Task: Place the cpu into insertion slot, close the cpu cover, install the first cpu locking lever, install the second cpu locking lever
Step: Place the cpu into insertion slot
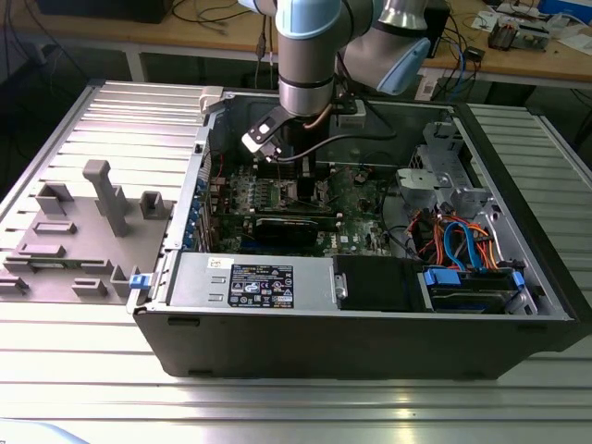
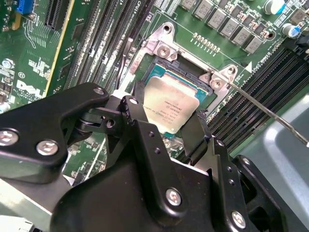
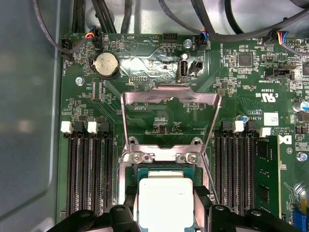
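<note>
Cpu [image 3: 165, 203], square and flat, metal top up, lies at the slot [image 2: 171, 69], our jaws clamped on two opposite edges; its near edge is hidden behind them. Cover [image 3: 170, 95] stands open.

a ribbed silver metal table [image 1: 296, 407] carries everything, its near grooves running from the exterior view's left to its right. an open black computer case [image 1: 370, 347] lies on its side directly on it, across the middle and the exterior view's right. just beside the case, on the exterior view's left, a flat grey fixture plate [image 1: 55, 268] with upright blocks rests on the table. far behind stands a wooden bench [image 1: 102, 32] strewn with cables [image 1: 208, 14]
</note>
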You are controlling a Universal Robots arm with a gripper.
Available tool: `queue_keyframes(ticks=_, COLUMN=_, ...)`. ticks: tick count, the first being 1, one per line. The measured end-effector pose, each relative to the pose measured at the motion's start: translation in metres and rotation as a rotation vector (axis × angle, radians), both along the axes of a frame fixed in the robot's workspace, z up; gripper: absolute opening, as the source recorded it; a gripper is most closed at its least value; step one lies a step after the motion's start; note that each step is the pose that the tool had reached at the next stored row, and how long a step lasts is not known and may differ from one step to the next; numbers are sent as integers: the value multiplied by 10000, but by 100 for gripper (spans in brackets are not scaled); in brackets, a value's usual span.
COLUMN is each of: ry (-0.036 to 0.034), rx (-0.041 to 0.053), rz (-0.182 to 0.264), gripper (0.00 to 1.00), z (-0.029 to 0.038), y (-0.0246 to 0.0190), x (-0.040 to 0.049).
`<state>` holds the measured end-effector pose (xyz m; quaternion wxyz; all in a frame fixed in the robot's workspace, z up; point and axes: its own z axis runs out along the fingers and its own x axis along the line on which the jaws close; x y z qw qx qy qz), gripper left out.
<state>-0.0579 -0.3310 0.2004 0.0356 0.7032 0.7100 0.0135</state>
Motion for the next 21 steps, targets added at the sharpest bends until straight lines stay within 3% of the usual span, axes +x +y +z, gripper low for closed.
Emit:
queue_keyframes(ticks=6, ry=0, rx=0, rz=-1, gripper=54, z=-18, y=23, x=-2)
queue_keyframes(ticks=21, ry=6, rx=-1, rz=-68, gripper=54, z=-5, y=23, x=-2)
